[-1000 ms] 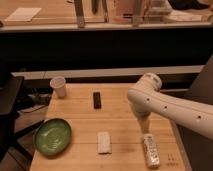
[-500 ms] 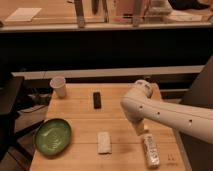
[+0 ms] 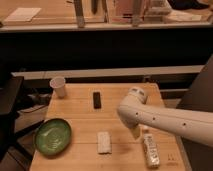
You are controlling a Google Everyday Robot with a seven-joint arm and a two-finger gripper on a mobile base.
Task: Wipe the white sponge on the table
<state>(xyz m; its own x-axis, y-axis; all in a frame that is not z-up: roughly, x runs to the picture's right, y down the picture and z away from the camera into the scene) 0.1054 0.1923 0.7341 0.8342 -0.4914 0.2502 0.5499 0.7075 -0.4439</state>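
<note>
While the sponge (image 3: 104, 142) lies flat on the surface (image 3: 80, 112), the tool (image 3: 136, 132) hangs between it and the bottle (image 3: 150, 151); tool state: cannot tell.

An office break area or robot test space is suggested rather than a home. A light butcher-block table (image 3: 80, 107) is set before a long dark counter (image 3: 100, 50), on whose upper ledge a sheet of paper (image 3: 22, 13) is laid. Everyday items are spread out on the table: a paper cup (image 3: 58, 86), a green bowl (image 3: 52, 136), a black bar (image 3: 97, 99), a white sponge (image 3: 104, 142) and a lying bottle (image 3: 150, 151). A white robot arm (image 3: 165, 119) is reached over the right side, its gripper (image 3: 136, 132) mostly hidden beneath it, just beside the bottle.
</note>
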